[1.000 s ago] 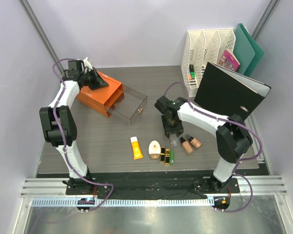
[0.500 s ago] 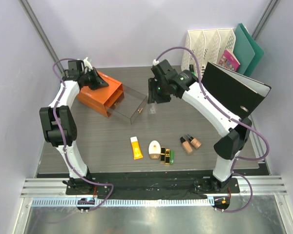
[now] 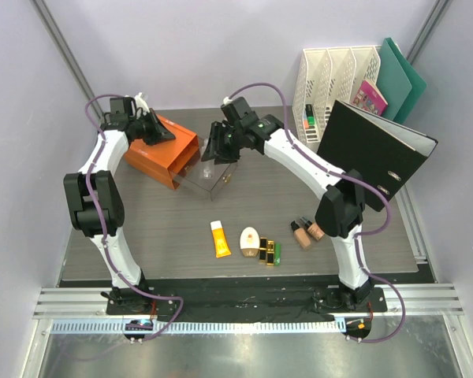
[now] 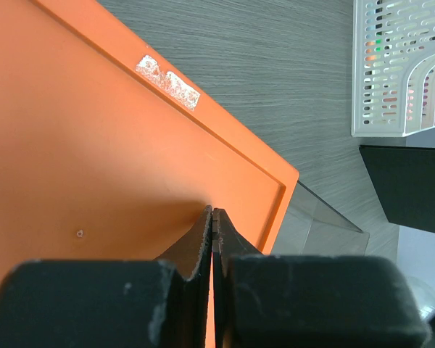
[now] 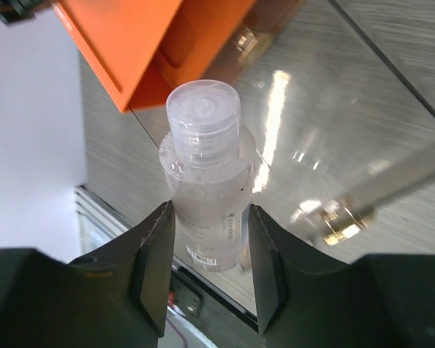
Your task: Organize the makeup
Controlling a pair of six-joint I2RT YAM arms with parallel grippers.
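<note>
- right gripper sits about half spread, clamped on the sides of the clear bottle. the cap points back toward the wrist. gripping low on the body leaves the cap end free, i judge.
- nearest the arm bases, the rest of the makeup lies in a loose row on the bench. it holds an orange-yellow tube, a cream compact, black-gold lipsticks and a small green tube. two foundation bottles lie a little to the right. nothing touches any of them, and they look to be waiting their turn.
- further back, the clear drawer stands pulled out of the orange box. the bottle hangs over the open drawer and is not set down in it, as far as the wrist view shows. that is likely where it is meant to go.
- left gripper has its fingers pressed together on nothing, tips down against the top of the orange box near its front edge. it is probably bracing the box so it does not slide while the drawer is loaded.
- farthest back, white file racks and a black binder stand apart from the work.
</note>
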